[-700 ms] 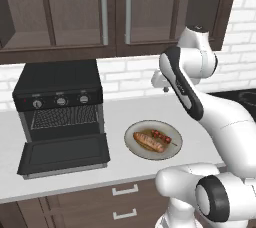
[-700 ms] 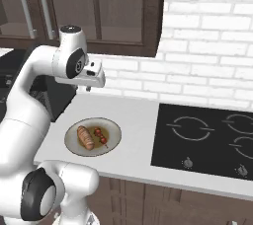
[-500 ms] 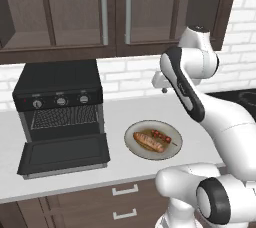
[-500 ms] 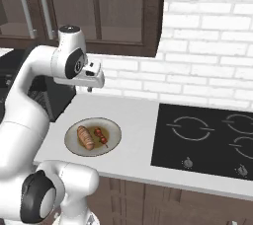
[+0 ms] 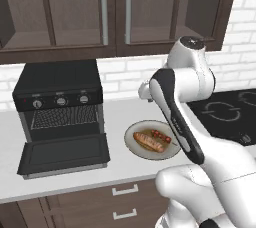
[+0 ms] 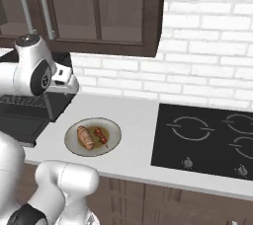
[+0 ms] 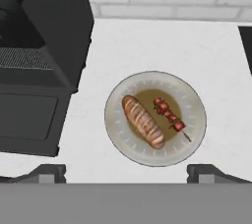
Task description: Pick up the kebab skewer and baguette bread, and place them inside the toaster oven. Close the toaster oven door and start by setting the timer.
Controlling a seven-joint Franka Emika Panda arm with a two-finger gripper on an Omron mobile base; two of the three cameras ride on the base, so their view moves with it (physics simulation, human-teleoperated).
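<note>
The kebab skewer (image 7: 170, 114) and baguette (image 7: 143, 121) are lying side by side on a plate (image 7: 194, 100) beside the toaster oven (image 5: 58, 98), whose door (image 5: 65, 154) is hanging open. The gripper (image 7: 126, 173) is hovering above, fingers spread, empty. Picking is not yet begun; descending onto the skewer looks next.

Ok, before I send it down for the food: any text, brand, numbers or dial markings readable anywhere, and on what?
No readable text in any view.
Toaster oven: small marks around its three knobs, too blurred to read; no brand shows.
Cooktop: ring outlines and two front knobs, no numbers legible.
Plate, baguette bread, kebab skewer, cabinets: no lettering.
</note>
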